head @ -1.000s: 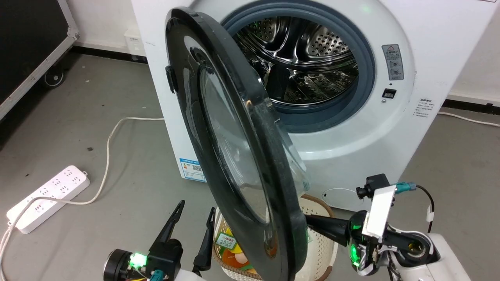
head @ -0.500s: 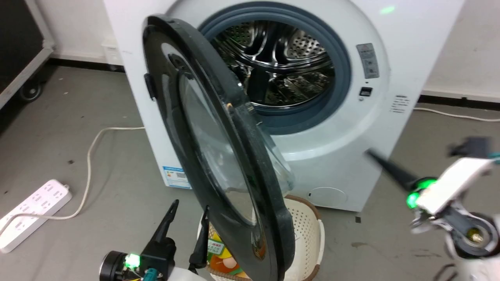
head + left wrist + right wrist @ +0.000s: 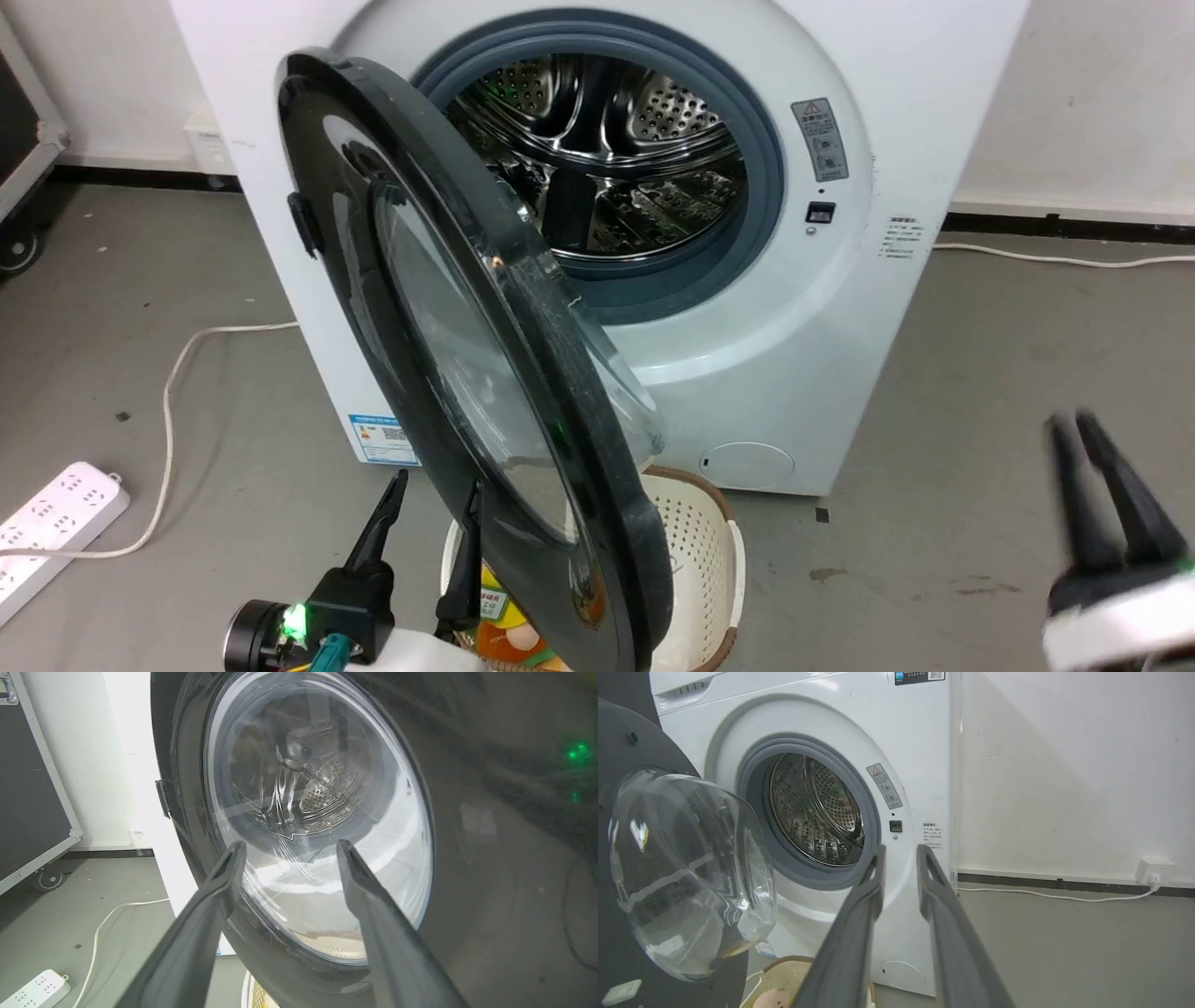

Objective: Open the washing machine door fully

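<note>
Status: my left gripper [image 3: 439,481] is spread wide with nothing between its fingers. Its tips point at the outer face of the washing machine door [image 3: 467,373], which stands close ahead of it; contact cannot be confirmed. The door hangs swung well out from the washing machine [image 3: 794,373], leaving the steel drum [image 3: 607,159] exposed beyond it. My right gripper [image 3: 1069,422] is well off to the door's right; its wrist view shows the fingers a narrow gap apart, holding nothing, aimed at the machine's front. A pale perforated basket [image 3: 709,560] sits on the floor just right of my left gripper, under the door's lower edge. A white power strip [image 3: 56,509] lies far to its left.
</note>
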You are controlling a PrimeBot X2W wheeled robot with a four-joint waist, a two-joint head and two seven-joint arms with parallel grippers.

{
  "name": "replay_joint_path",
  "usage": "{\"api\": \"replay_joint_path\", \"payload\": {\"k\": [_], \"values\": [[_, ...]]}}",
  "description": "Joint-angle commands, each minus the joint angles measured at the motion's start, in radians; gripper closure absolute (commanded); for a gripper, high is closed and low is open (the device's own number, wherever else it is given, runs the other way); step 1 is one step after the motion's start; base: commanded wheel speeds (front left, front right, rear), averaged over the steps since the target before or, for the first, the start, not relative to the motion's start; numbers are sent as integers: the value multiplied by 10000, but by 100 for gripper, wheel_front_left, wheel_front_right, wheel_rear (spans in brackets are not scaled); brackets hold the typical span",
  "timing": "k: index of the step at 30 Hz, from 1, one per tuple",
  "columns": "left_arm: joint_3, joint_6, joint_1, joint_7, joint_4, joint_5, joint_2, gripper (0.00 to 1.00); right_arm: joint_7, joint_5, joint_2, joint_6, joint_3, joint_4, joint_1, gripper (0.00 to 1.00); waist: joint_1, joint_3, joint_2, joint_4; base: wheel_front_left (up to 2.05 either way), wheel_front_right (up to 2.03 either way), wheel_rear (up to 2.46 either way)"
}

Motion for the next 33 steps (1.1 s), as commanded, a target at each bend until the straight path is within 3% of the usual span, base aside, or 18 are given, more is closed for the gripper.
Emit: {"api": "replay_joint_path", "payload": {"k": [1,7,17,18,19,25,33], "values": [[23,-70,72,-53,-2,-78,-34,0,-263,-496,341,33,-132,52,440,0,0,-7,0,-47,0,0,0],[118,-205,264,-53,18,-153,-119,0,-722,-1838,1448,33,-483,139,1451,0,0,-31,0,-144,0,0,0],[231,-418,439,-53,35,-157,-207,0,-887,-2499,2179,33,-475,323,1756,0,0,-53,0,-181,0,0,0],[244,-446,426,-53,-12,-171,-217,66,-889,-2502,2209,33,-492,306,1735,0,0,-56,0,-177,0,0,0],[253,-483,425,-53,-56,-195,-227,100,-890,-2500,2234,33,-508,288,1721,0,0,-62,0,-171,0,0,0],[599,-464,141,-53,-1104,-492,-321,100,-893,-2478,2269,33,-618,237,1680,0,0,-71,0,-92,0,0,0],[661,-76,-845,-53,-3988,-603,-387,100,-894,-2445,2250,33,-703,222,1662,0,0,-70,0,-59,0,0,0]]}}
